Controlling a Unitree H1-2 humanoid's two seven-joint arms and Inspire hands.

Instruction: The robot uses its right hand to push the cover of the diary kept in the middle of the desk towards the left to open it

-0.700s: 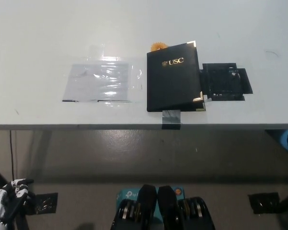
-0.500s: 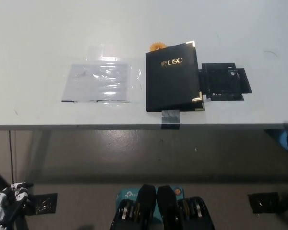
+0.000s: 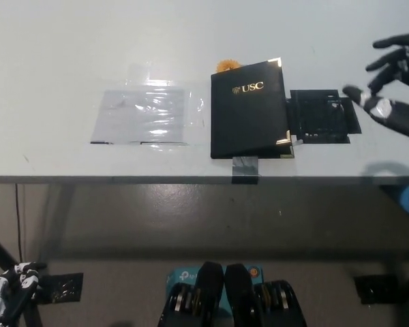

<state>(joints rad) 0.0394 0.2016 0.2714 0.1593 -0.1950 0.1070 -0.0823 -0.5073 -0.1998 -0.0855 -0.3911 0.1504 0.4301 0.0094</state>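
Note:
A black diary with gold "USC" lettering and gold corners lies closed near the desk's front edge, in the middle. Its cover sits slightly askew over the pages. My black right hand hovers over the desk's right side, open with fingers spread, apart from the diary and to its right. Low at the picture's bottom left, my white left hand hangs below desk level, nearly shut.
A black taped patch lies right beside the diary. A clear plastic sheet lies to its left. Grey tape marks the front edge, and something small and orange peeks out behind the diary.
My right hand has come into view from the right and now hovers over the desk. The diary has not moved; the picture shifted slightly.

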